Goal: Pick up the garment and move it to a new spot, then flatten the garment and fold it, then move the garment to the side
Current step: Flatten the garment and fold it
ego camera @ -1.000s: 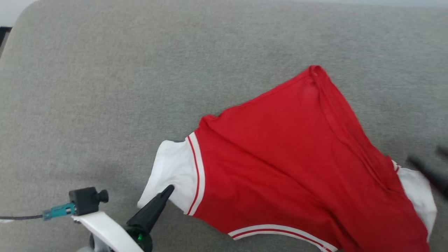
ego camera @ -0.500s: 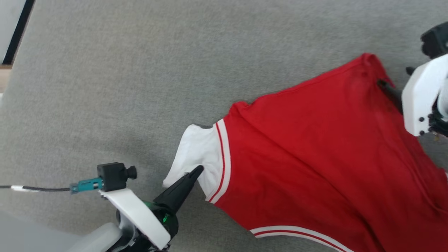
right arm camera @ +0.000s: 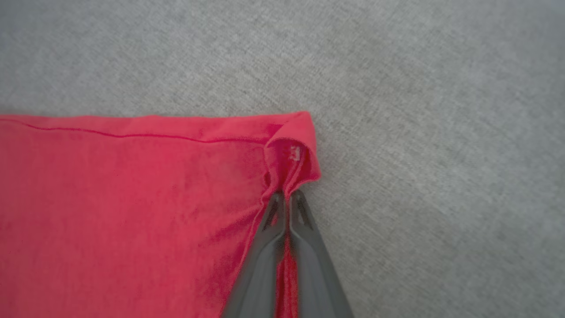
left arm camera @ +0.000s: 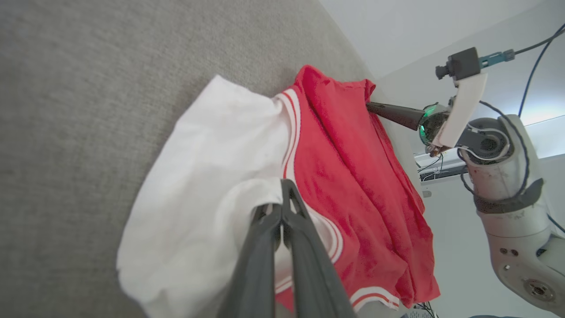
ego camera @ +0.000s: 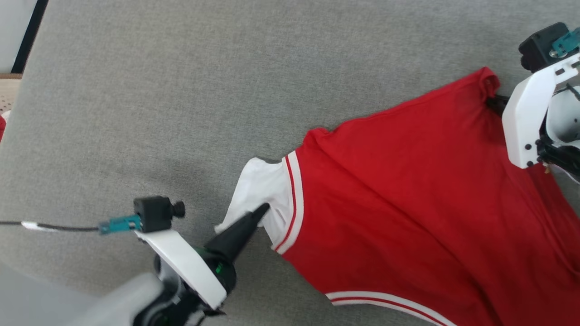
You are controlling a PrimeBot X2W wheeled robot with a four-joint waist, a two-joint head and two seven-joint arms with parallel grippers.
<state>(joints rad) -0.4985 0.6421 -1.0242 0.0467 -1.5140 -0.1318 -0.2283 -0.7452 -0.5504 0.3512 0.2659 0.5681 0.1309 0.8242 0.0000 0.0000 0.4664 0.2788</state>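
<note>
Here, in the head view, a gray upholstered surface (ego camera: 181, 90) is stretching under everything, and the shirt (ego camera: 398, 190) is lying spread across its right half. The left arm is reaching in from the lower left, its left gripper (ego camera: 262, 210) clenching the white sleeve (ego camera: 256, 183). The right gripper (ego camera: 493, 101) is pointing in from the right edge at the shirt's far corner.

Along the left wrist, the fingers (left arm camera: 304, 247) are pressing together on sleeve cloth, with a pale wall (left arm camera: 397, 26) standing beyond.

Along the right wrist, closed fingers (right arm camera: 265, 256) are pinching red cloth just below the folded corner (right arm camera: 293, 145).
</note>
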